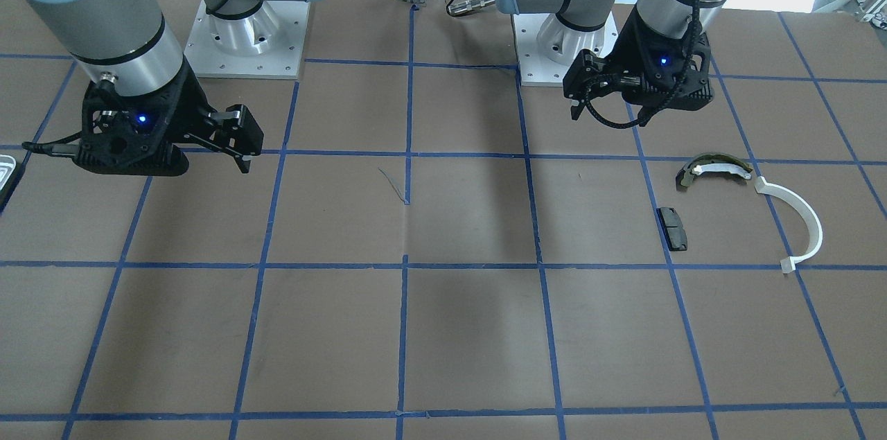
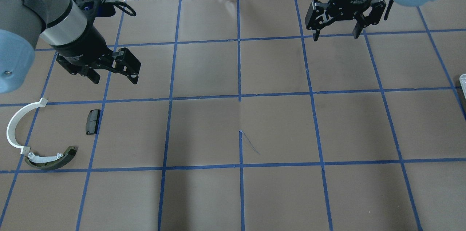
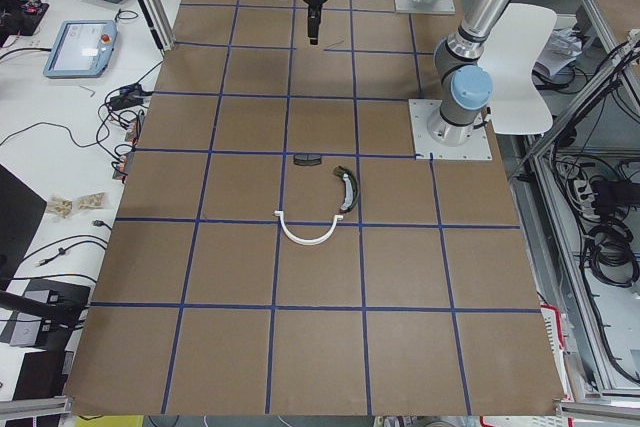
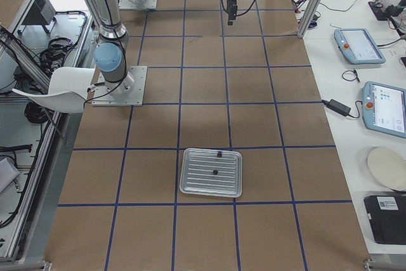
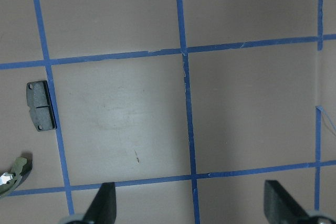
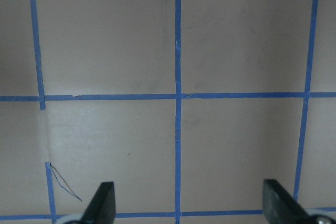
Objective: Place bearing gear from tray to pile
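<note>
Beside olive brake shoe, curved white arc

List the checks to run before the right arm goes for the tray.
1. Right gripper open and empty: ok.
2. Left gripper open and empty: ok.
3. Right gripper above the tray: not ok; it hangs over bare table, away from the tray.
4. Bearing gear picked out: cannot tell; two small dark parts lie on the tray, too small to tell apart.
5. Room at the pile: ok; shoe, arc and pad have bare table beside them.
</note>
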